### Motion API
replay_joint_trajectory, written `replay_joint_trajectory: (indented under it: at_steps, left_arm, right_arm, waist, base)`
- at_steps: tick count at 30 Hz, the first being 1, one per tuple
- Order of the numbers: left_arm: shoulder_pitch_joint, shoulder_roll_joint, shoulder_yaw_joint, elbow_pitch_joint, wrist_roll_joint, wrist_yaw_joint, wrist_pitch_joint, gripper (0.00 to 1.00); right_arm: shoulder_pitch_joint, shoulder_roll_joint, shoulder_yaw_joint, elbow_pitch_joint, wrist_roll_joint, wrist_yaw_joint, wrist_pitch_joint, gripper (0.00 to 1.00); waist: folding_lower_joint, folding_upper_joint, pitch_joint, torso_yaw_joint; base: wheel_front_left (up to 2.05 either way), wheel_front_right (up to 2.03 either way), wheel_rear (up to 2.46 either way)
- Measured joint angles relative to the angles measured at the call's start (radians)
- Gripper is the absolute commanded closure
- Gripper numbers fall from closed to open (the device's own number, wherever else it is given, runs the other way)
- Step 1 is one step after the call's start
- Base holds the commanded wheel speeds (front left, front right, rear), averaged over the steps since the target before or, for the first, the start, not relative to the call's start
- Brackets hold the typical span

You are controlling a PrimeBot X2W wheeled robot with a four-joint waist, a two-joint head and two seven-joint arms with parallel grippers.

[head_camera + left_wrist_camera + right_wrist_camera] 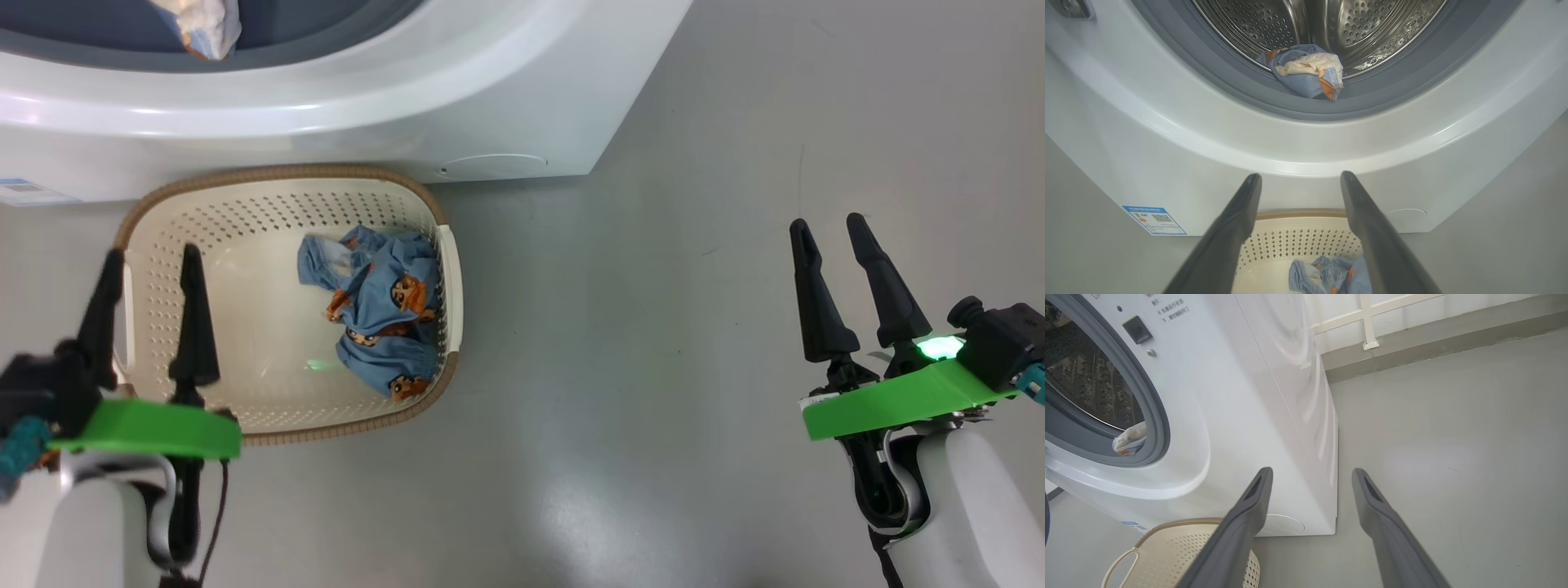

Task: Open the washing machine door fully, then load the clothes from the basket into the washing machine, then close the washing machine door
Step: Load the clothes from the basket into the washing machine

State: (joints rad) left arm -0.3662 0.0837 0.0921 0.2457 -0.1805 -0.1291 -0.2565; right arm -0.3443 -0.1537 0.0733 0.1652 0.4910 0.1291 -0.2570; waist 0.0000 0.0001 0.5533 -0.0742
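The cream basket point(204, 204) sits on the floor against the white washing machine point(506, 98). One light blue bundle of clothes point(380, 306) lies in the basket's right half. A second bundle with cream parts point(1306, 71) rests on the grey gasket at the drum's mouth. The washing machine door is out of view. My left gripper point(151, 261) hovers open over the basket's left side, nothing between its fingers. My right gripper point(829, 229) stands open over bare floor, far right of the basket.
Grey floor point(653, 367) stretches to the right of the basket and machine. In the right wrist view a wall with a low skirting point(1433, 339) runs behind the machine. A blue label point(1154, 219) sits low on the machine's front.
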Motion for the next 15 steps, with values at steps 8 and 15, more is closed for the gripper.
replay_joint_trajectory:
  at_steps: [8,15]
  left_arm:
    - [0.097,-0.030,0.019,-0.093,0.001,0.000,0.000,0.00]
    - [0.096,-0.036,0.018,-0.103,0.001,0.000,0.000,0.00]
  right_arm:
    - [0.001,-0.004,0.002,0.001,-0.001,0.000,0.000,0.00]
    - [0.001,-0.007,0.002,0.002,-0.006,0.000,0.000,0.00]
  waist:
    - [0.0000,0.0000,-0.003,-0.002]
    - [0.0000,0.0000,0.004,0.005]
  base:
    - [0.00,0.00,0.00]
    - [0.00,0.00,0.00]
